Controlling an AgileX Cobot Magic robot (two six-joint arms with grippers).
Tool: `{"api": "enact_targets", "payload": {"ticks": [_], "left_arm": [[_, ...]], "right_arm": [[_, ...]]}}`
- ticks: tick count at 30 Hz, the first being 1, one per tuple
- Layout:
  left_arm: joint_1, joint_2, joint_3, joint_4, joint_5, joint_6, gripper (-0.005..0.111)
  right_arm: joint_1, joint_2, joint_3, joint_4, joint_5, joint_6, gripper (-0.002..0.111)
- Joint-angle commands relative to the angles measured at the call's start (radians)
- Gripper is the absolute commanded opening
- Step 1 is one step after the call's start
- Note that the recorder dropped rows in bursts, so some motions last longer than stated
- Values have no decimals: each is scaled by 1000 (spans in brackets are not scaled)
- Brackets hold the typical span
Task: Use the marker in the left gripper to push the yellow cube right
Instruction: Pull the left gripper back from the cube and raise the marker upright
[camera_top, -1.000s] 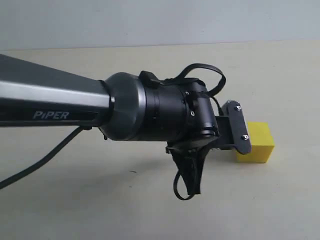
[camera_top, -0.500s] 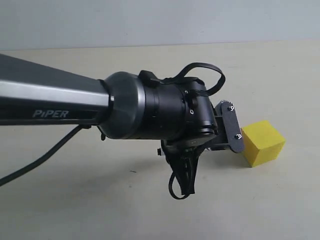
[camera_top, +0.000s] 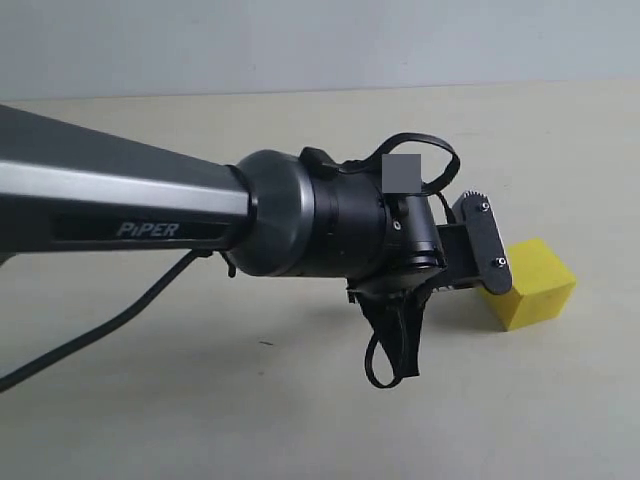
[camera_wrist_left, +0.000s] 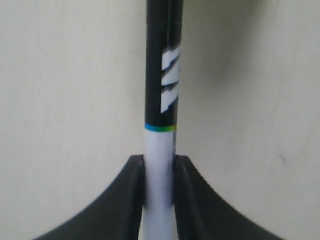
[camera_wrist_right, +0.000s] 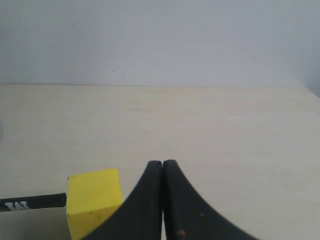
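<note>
Exterior: bulky black arm (camera_top: 150, 215) marked PIPER comes in from the left across the plain beige tabletop (camera_top: 200, 420), with a loose black cable loop (camera_top: 392, 352) hanging under the wrist. The flat black bolted plate (camera_top: 482, 245) at its end overlaps the left side of the bright yellow sharp-edged cube (camera_top: 538, 283). The cube sits flat on the table on the right of the scene, turned slightly, with one face mostly toward the camera. Fingers and pen are hidden behind the plate here, so contact can't be judged from this angle. Left wrist: left gripper (camera_wrist_left: 160, 167) is clamped on the slim marker (camera_wrist_left: 161, 95). Its two dark fingers (camera_wrist_left: 131, 200) pinch the white barrel from both sides. The black section with white print runs out past the fingertips, with a thin coloured ring at the white/black joint. Only bare table lies behind it, and no cube in this view. Right wrist: right gripper (camera_wrist_right: 162, 167) has its jaws pressed together with nothing between them, over open table. The cube is just beside it, and the marker's black printed end meets one side face of the cube, apparently touching. A pale grey wall (camera_wrist_right: 150, 40) stands at the far edge of the table.
</note>
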Motion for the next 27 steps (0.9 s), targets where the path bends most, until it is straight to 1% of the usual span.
{"api": "enact_targets", "payload": {"ticks": [1,4,8,10,13,18,21,22,25,27], "left_arm": [[6,-2,-6,16,63,-13,0],[11,-2,-6,16,50,-15,0],[19,-2,-6,18,-58,-40,0],[24,-2,-6,23,-78,-72,0],[24,-2,-6,23,-39,-87,0],[24,-2,-6,52,99,-113,0],[24,-6,-6,138,224,-225,0],[24,-11,-6,175,268,-289,0],[26,-34,-6,290,397,-566,0],[38,-55,-6,318,456,-764,0]], "right_arm": [[4,-7,5,-1,-13,4,0],[4,-7,5,-1,-13,4,0],[4,-7,5,-1,-13,4,0],[4,-7,5,-1,-13,4,0],[4,-7,5,-1,-13,4,0],[4,-7,5,-1,-13,4,0],[4,-7,5,-1,-13,4,0],[4,-7,5,-1,-13,4,0],[4,-7,5,-1,-13,4,0],[4,-7,5,-1,-13,4,0]]}}
